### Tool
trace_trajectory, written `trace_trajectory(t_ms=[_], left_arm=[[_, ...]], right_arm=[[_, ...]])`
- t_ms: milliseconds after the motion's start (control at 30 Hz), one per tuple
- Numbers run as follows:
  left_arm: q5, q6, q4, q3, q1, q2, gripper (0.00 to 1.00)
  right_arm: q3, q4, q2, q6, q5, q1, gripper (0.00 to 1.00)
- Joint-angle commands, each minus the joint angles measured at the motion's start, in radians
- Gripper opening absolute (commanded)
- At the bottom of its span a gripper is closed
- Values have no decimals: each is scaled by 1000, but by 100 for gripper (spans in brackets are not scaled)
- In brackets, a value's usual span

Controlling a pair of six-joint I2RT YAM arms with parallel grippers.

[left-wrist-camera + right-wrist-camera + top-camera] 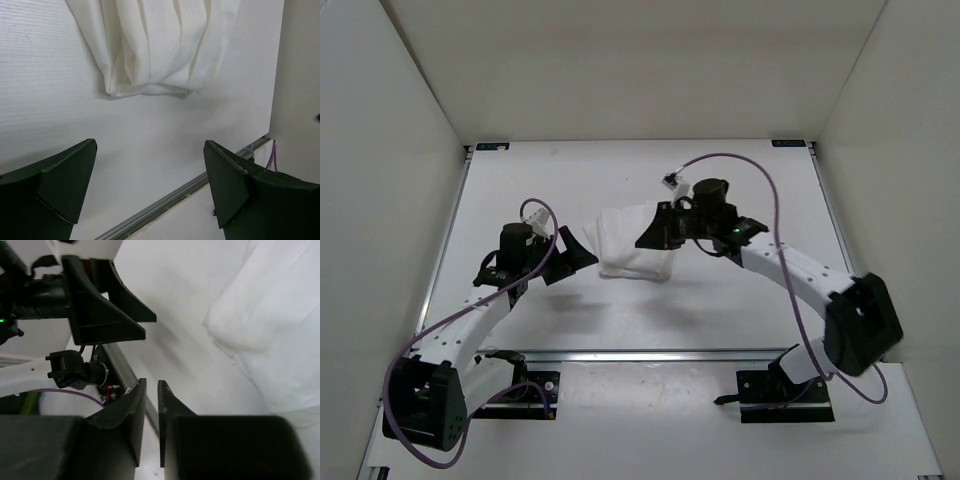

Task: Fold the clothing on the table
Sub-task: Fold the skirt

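While both of my arms reach in toward the middle, the table spreads flat and white beneath them. A thin metal rail runs along its near edge, and pale walls rise on three sides.

The clothing lies near the table's centre, a little toward the far side. It is gathered into a rumpled, roughly square bundle of several layers. Soft pleats run along it, and a rounded folded edge faces my left wrist camera. It sits between my two grippers.

My left arm comes in from the near left and my right arm from the near right, each trailed by a purple cable.

My left gripper sits just beside the bundle's left edge, apart from the fabric. Its jaws are spread wide and released, with only bare table between the fingers.

My right gripper hangs over the far right part of the bundle in the overhead view. Its jaws are clenched to a narrow slit with nothing caught in it. In its own wrist camera the cloth lies off to one side of the fingers, and I cannot tell whether they touch it.
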Motion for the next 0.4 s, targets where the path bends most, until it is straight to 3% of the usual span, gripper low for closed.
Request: trace_trajectory(t_ms=[0, 33, 100, 200, 367], left_arm=[[20, 63, -55, 65, -30, -4, 99], [15, 75, -62, 70, -33, -4, 98], [-40, 105, -97, 103, -48, -5, 99], [-192, 172, -199, 162, -88, -4, 99], [-271, 249, -302, 194, -30, 16, 99]], right_arm=[[-75, -80, -129, -74, 51, -57, 14], [-103, -97, -163, -96, 54, -83, 16], [-126, -123, -198, -116, 75, -131, 29], [-131, -164, -221, -171, 126, -165, 46], [30, -255, -76, -235, 224, -148, 65]])
